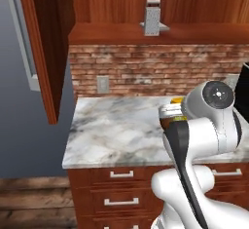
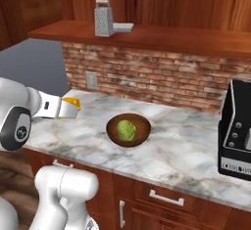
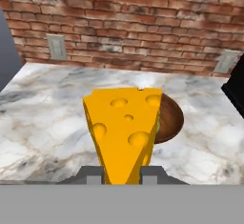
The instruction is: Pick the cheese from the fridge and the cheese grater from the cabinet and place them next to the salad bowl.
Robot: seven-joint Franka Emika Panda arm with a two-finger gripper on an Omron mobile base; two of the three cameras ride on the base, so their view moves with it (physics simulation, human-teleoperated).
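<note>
My gripper (image 3: 123,176) is shut on the cheese (image 3: 124,132), a yellow-orange wedge with holes, and holds it above the marble counter (image 2: 186,146). In the right base view the cheese (image 2: 72,102) hangs left of the salad bowl (image 2: 128,129), apart from it. The dark wooden bowl holds green lettuce, and in the hand view its rim (image 3: 172,118) shows just behind the wedge. The grey cheese grater (image 1: 152,18) stands upright on the cabinet shelf (image 1: 112,32), above the brick wall. In the right base view the cheese grater (image 2: 103,18) is up and left of the bowl.
The cabinet's open door (image 1: 46,47) juts out at the left, over the counter's left end. A black appliance (image 2: 238,131) stands on the counter at the right. Drawers with silver handles (image 1: 121,174) sit below the counter. An outlet (image 2: 91,80) is on the brick wall.
</note>
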